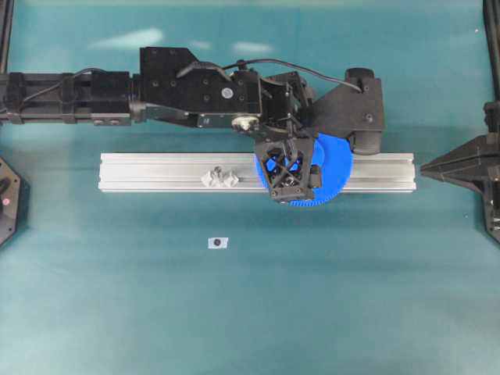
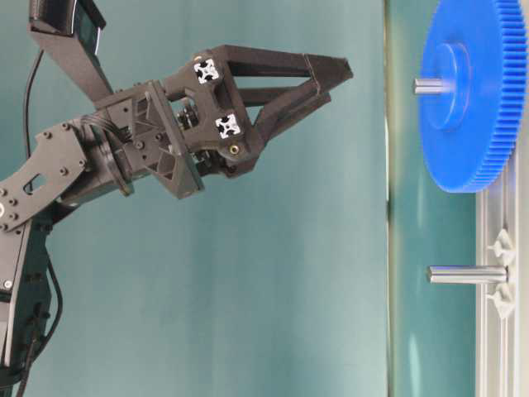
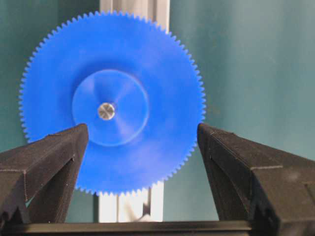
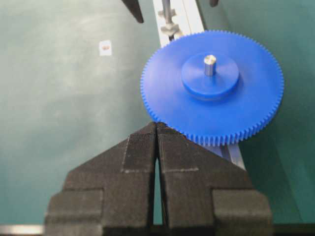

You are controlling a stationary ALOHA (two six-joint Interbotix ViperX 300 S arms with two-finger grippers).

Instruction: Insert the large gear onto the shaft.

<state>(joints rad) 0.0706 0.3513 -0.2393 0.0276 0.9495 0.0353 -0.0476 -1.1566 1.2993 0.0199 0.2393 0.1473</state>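
One large blue gear [image 4: 212,88] is seen seated flat on a metal shaft [image 4: 209,64], whose tip pokes up through the raised hub. The gear sits over a long aluminium rail [image 1: 156,172] lying on the green tabletop [image 1: 250,312], and its toothed rim overhangs both long edges of the rail. A second, bare shaft [image 2: 464,274] stands further along the rail between two clear diamond-shaped mounts [image 1: 220,178]. One small dark-centred piece [image 1: 218,243] lies alone on the tabletop, well apart from the rail.

The left end effector [image 3: 142,142] is held above the gear with its fingers spread wide, touching nothing. The right end effector [image 4: 156,129] is closed and empty, near the gear's rim. Open cloth is left on both sides of the rail.
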